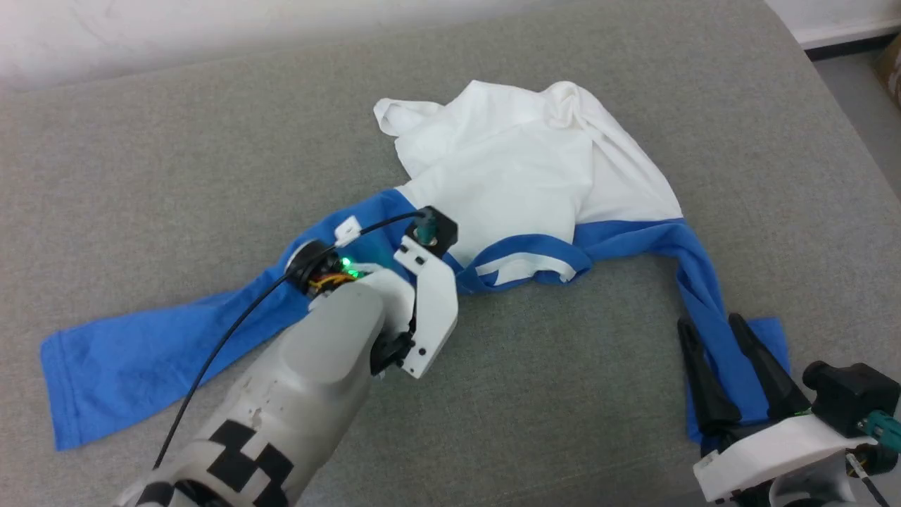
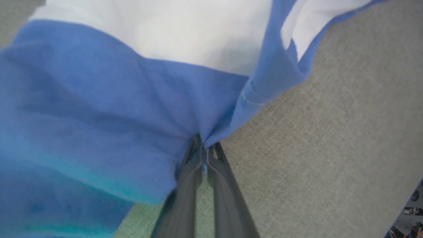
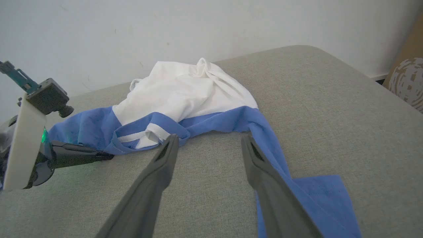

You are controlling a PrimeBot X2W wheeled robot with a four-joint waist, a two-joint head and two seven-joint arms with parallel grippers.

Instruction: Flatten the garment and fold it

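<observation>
The garment lies crumpled on the grey cushion, its white body bunched at the back. One blue sleeve runs out to the left and the other trails down to the right. My left gripper is shut on a pinch of blue shoulder cloth beside the collar. In the head view its fingers are hidden under the wrist. My right gripper stands open over the right sleeve near its cuff, with nothing between its fingers.
The grey cushion reaches wide on all sides of the shirt. A pale wall stands behind it. Past the cushion's right edge there is floor and a brown patterned object.
</observation>
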